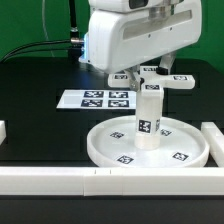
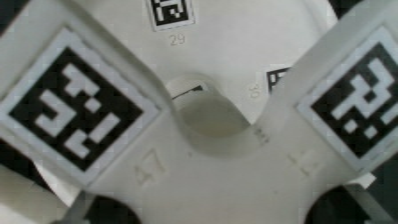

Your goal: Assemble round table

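Note:
The large round disc lies on the black table near the front. The short cylindrical leg stands upright in its centre. The cross-shaped foot sits level on top of the leg. My gripper is directly over the leg and shut on the foot. In the wrist view the foot fills most of the picture, with its tagged arms spreading to both sides. My gripper holds it at the middle, and only dark finger edges show in the corners. The leg and disc show between the arms there.
The marker board lies flat behind the disc, toward the exterior view's left. White border blocks run along the front, the right side and the left edge. Black cables hang at the back left.

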You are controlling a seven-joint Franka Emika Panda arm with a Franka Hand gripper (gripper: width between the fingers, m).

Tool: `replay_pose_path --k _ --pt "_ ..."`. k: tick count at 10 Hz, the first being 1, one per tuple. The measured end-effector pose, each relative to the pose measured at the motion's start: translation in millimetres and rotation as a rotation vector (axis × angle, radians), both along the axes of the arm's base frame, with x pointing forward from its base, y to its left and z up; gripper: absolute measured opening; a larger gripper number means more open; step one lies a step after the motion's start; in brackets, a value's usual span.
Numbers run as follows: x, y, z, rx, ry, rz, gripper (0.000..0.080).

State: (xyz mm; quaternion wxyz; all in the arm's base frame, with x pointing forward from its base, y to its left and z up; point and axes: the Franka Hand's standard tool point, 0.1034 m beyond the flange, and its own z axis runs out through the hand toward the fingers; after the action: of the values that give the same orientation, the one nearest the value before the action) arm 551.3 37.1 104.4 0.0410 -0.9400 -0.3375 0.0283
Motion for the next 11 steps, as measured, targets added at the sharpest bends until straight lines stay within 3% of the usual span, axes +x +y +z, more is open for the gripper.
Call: replay_pose_path --k 11 --pt "1.5 -0.6 -3.6 -0.001 -0.006 -0.001 0.0445"
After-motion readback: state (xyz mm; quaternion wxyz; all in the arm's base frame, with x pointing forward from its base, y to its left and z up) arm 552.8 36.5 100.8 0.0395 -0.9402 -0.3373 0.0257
